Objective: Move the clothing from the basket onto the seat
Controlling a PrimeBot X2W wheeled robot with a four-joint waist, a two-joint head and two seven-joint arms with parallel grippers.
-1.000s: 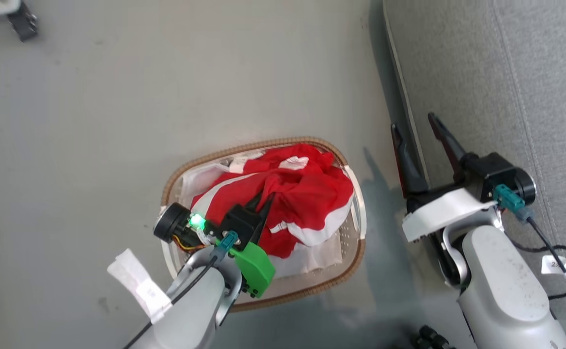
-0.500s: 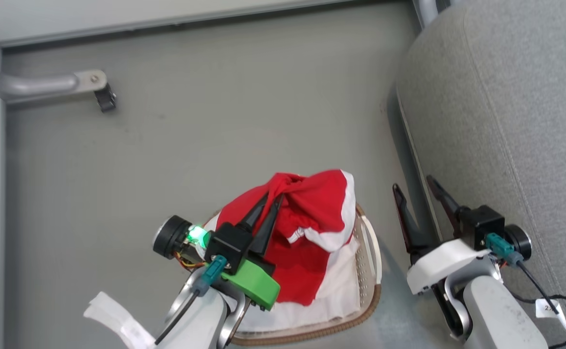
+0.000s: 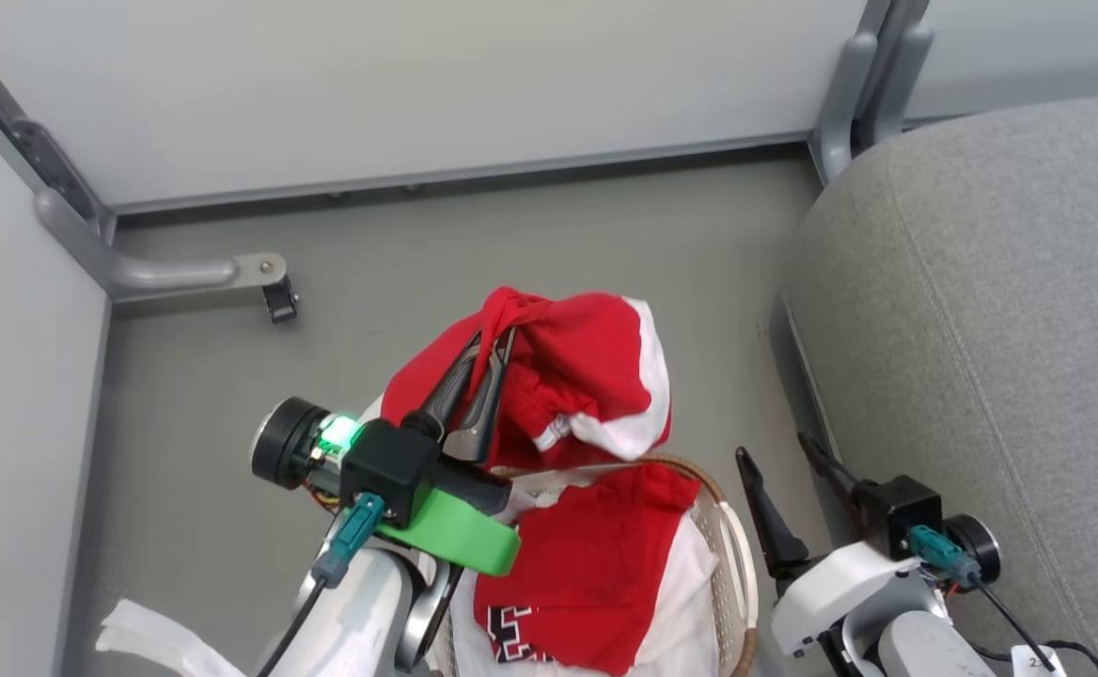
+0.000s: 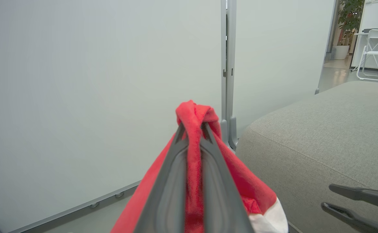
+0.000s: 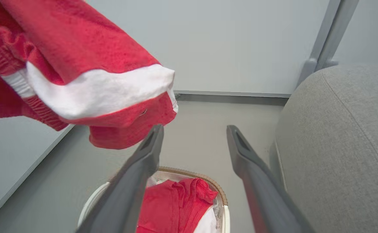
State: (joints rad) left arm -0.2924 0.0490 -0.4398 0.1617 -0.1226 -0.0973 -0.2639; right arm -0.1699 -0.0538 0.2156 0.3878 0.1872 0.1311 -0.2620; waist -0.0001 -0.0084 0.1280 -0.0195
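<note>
At centre left of the head view, the left gripper [image 3: 493, 336] was clamped on a bunched fold of a red and white garment [image 3: 596, 376], which hung limp above the basket [image 3: 735, 564]. Thin, light and soft, it would likely drape and sway, so a pinch on gathered cloth suited it. Lower down, a lettered red garment [image 3: 596, 564] lay in the basket. At lower right, the right gripper [image 3: 775, 446] stood wide and empty, just beside the grey seat [image 3: 981, 329].

One red-and-white garment [image 3: 596, 367] high above the basket [image 3: 735, 574], a second garment [image 3: 596, 564] inside it, grey seat [image 3: 981, 329] just beside
</note>
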